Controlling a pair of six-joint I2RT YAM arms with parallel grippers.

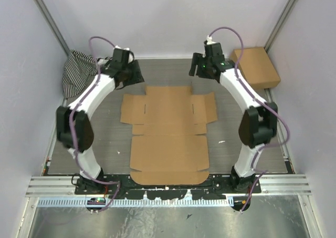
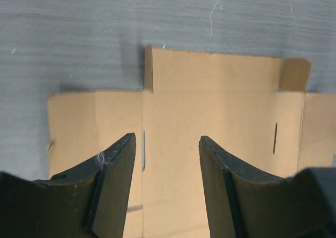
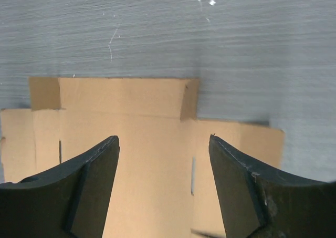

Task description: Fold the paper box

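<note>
The paper box [image 1: 168, 134] lies flat and unfolded on the grey table, a brown die-cut sheet with flaps and slits. It also shows in the left wrist view [image 2: 210, 117] and the right wrist view [image 3: 136, 127]. My left gripper [image 1: 133, 73] hovers open and empty above the sheet's far left corner; the left wrist view shows its tips [image 2: 167, 138] apart. My right gripper [image 1: 199, 68] hovers open and empty above the sheet's far right corner; the right wrist view shows its tips [image 3: 164, 138] apart. Neither touches the cardboard.
A smaller ready-made brown cardboard box [image 1: 256, 66] sits at the back right. A black-and-white striped cloth [image 1: 77, 70] lies bunched at the back left. White walls with metal posts close in the table. A metal rail [image 1: 168, 184] runs along the near edge.
</note>
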